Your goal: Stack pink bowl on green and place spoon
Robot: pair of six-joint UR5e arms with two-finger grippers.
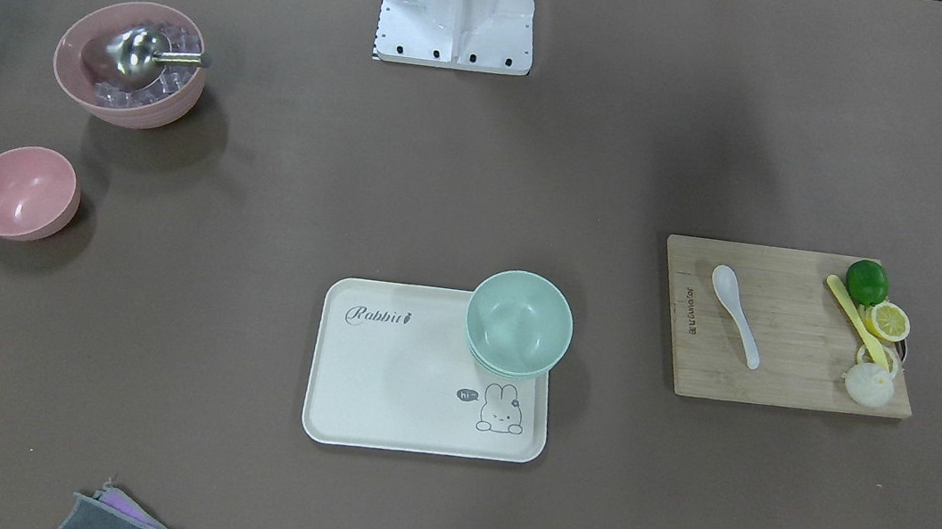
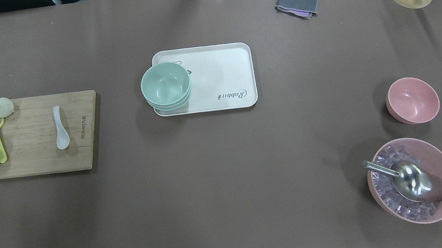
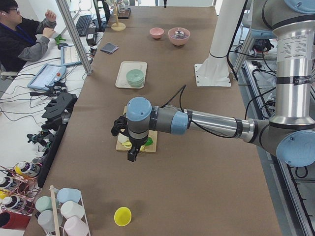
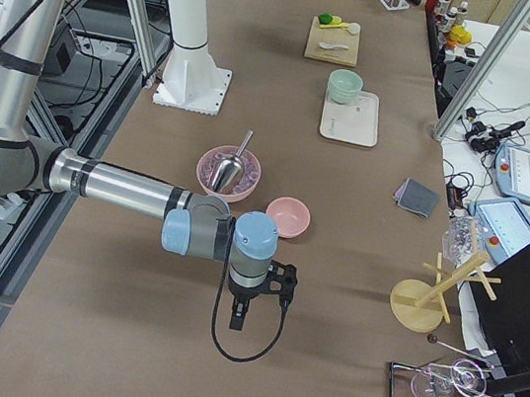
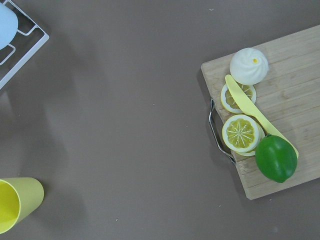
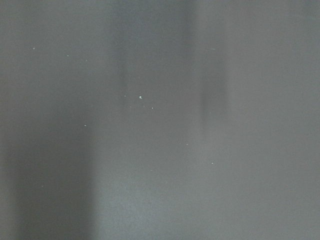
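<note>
While left gripper [image 3: 131,153] hangs short of spoon [image 2: 60,128], right gripper [image 4: 237,316] well apart from pink bowl [image 2: 413,99] | grips: cannot tell

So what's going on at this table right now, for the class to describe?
Nothing is being handled yet. The small empty pink bowl sits alone on the table, apart from the pale green bowls stacked at a corner of the cream tray. The white spoon lies on the wooden cutting board. The left hand hangs by the board's end and the right hand over bare table near the pink bowl; whether either is open cannot be told.
</note>
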